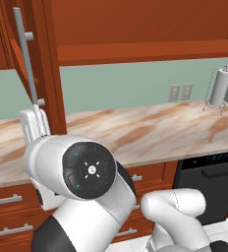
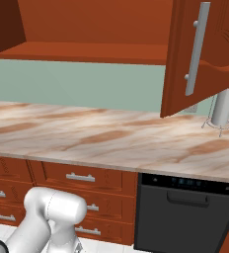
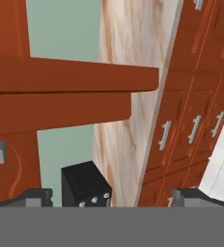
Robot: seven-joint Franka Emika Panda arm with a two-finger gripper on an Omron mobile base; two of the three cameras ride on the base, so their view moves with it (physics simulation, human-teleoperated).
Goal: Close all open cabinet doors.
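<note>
Stretching away to the right of the gripper (image 1: 36,117), the marbled counter (image 1: 150,130) runs along a pale green wall, with the open wall cabinet (image 1: 135,24) above it and its wooden floor board (image 1: 150,51) bare. Both cabinet doors stand swung out. The left door (image 1: 46,59) is seen almost edge-on, directly above the hand, and its long grey bar handle (image 1: 25,54) comes down to end just over the white hand, so close that touching or apart cannot be told from the left base view. The right door (image 2: 212,54) hangs out over the counter far to the hand's right, its arched panel and grey bar handle (image 2: 196,49) facing the right base camera.

The white arm (image 1: 89,172) bulks up below and behind the hand. A black dishwasher (image 2: 188,212) sits under the counter, well off to the right, and low drawer fronts (image 2: 79,178) with short silver handles lie below the hand.

In the rolled hand view the gripper (image 3: 113,197) is spread wide, each of the two dark fingertips (image 3: 34,195) near an opposite side of the picture with nothing clamped between them; ahead lie the cabinet's underside, the counter and a small black box (image 3: 85,185) with pale knobs. A paper towel holder (image 1: 219,88) stands far right on the counter, past two wall outlets (image 1: 180,92)
</note>
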